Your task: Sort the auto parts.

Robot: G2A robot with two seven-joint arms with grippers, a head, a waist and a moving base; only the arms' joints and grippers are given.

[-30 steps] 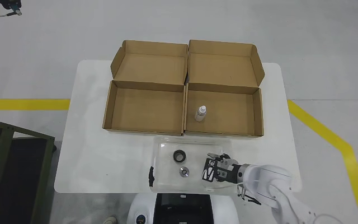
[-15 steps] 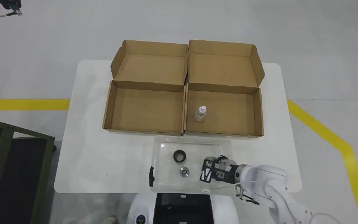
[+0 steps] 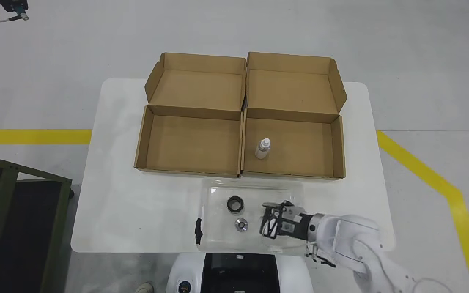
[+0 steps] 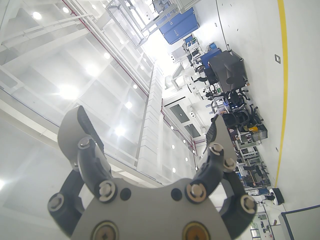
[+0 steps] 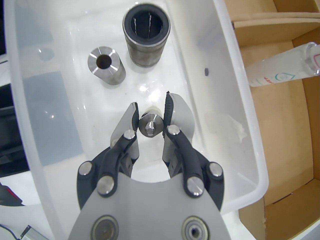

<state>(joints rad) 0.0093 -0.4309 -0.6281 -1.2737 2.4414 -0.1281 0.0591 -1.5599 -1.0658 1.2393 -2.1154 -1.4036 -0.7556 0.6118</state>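
Observation:
My right gripper [image 3: 268, 222] [image 5: 150, 116] is down inside the clear plastic bin [image 3: 216, 214] [image 5: 250, 138], shut on a small silver metal part [image 5: 150, 125] that is being lifted off the bin floor. Just beyond it in the bin stand a short silver collet [image 3: 241, 225] [image 5: 106, 66] and a taller dark sleeve with a black ring on top [image 3: 235, 204] [image 5: 146, 39], both free. My left gripper [image 4: 147, 118] is open, holds nothing and points up at the hall ceiling.
Two open cardboard boxes sit behind the bin: the left box [image 3: 189, 143] holds nothing, the right box [image 3: 304, 150] [image 5: 287, 126] holds a white bottle [image 3: 262, 149] [image 5: 277, 75]. White table [image 3: 132, 198] lies bare to the left of the bin.
My right gripper has shifted a little to the left in the top view, farther into the bin. The other parts and the boxes have not moved.

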